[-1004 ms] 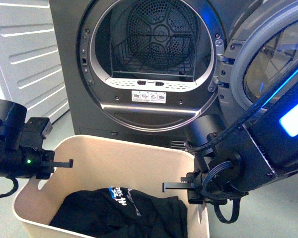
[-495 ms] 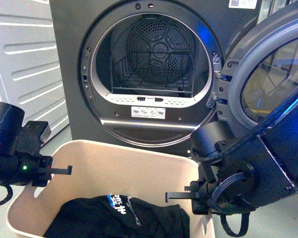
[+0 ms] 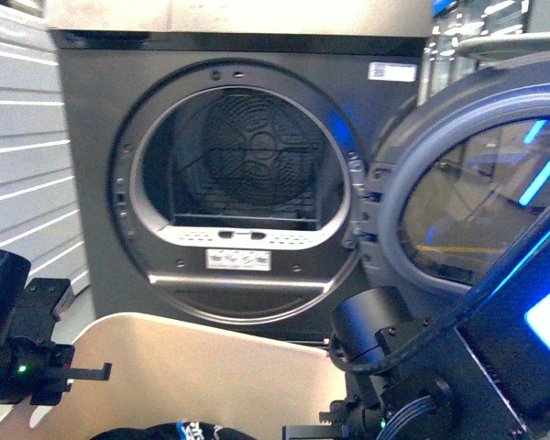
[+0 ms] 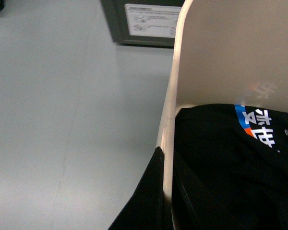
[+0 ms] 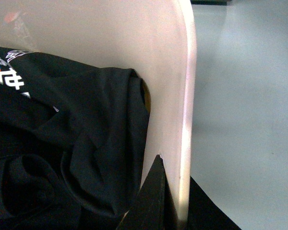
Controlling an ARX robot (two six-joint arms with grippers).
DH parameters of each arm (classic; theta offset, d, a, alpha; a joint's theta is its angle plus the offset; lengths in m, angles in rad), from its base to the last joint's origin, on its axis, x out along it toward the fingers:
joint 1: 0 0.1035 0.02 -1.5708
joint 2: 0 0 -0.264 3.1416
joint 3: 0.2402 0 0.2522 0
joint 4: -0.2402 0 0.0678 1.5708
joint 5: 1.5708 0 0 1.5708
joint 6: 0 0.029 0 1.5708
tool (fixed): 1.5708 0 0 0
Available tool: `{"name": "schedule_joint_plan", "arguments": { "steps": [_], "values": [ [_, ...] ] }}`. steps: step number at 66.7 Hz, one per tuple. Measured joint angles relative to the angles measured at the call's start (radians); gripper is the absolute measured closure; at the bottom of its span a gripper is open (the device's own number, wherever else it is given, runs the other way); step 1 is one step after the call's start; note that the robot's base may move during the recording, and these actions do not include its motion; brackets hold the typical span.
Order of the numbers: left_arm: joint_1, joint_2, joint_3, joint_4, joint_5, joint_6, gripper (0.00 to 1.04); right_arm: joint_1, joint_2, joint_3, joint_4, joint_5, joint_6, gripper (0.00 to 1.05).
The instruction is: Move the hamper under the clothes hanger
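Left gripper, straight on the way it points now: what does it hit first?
The hamper itself: the left gripper straddles its side wall, so pushing on would likely just run along that wall's rim. Beyond that lies the base of the dryer, though depth there is unclear.

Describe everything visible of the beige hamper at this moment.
The beige plastic hamper is a smooth, plain-walled bin with rounded corners and a rounded rim, sitting low before the open dark grey dryer. A black garment with blue-and-white print lies inside. The jaws of the left gripper straddle one side wall at the rim, those of the right gripper the opposite wall. Its base is out of view.
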Motion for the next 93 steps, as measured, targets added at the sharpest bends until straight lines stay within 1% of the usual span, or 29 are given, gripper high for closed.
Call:
{"name": "schedule_joint_plan", "arguments": {
  "steps": [8,14,25,46,93],
  "values": [
    [0.000,0.000,0.000,0.000,0.001,0.000,1.01,-0.002,0.000,0.000,0.000,0.003,0.000,1.02],
    [-0.021,0.000,0.001,0.000,0.021,0.000,1.01,-0.028,-0.002,0.000,0.001,0.018,-0.001,1.02],
    [-0.040,0.001,0.000,0.000,0.025,-0.002,1.01,-0.044,-0.004,-0.001,0.002,0.036,-0.004,1.02],
    [-0.023,0.001,0.000,0.000,0.014,-0.005,1.01,-0.024,-0.006,-0.001,0.002,0.016,-0.004,1.02],
    [-0.027,0.001,0.000,0.000,0.018,-0.005,1.01,-0.027,-0.006,-0.001,0.002,0.019,-0.004,1.02]
  ]
}}
